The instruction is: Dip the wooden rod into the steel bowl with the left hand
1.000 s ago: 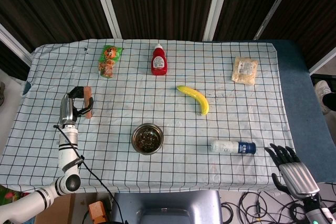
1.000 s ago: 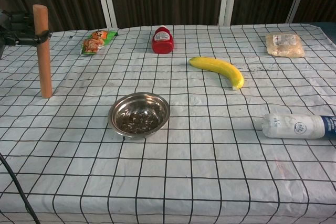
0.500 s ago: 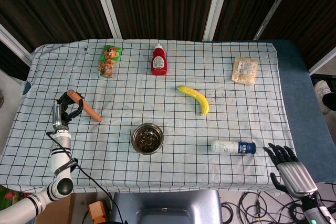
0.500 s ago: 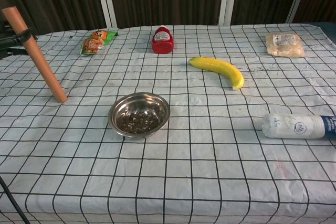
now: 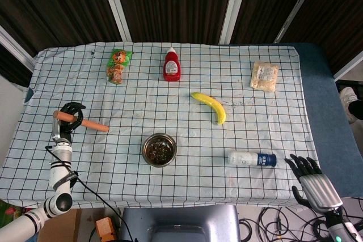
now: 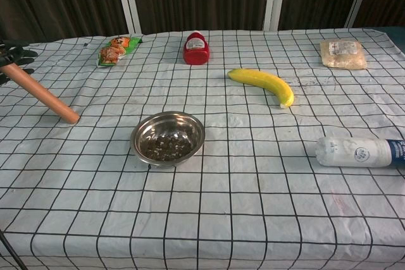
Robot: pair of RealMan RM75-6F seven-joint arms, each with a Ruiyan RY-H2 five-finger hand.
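Rod [image 5: 81, 121] — wooden, tilted — gripped by left robot hand [image 5: 67, 118]; right robot hand [image 5: 313, 183] seemingly open.

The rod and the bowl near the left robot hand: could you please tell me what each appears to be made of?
The rod looks like wood: matte reddish-brown, uniform, with no shine. The bowl looks like steel: its grey rim and inner wall reflect light like polished metal, though dark specks cover its bottom. The left robot hand grips the rod's far end.
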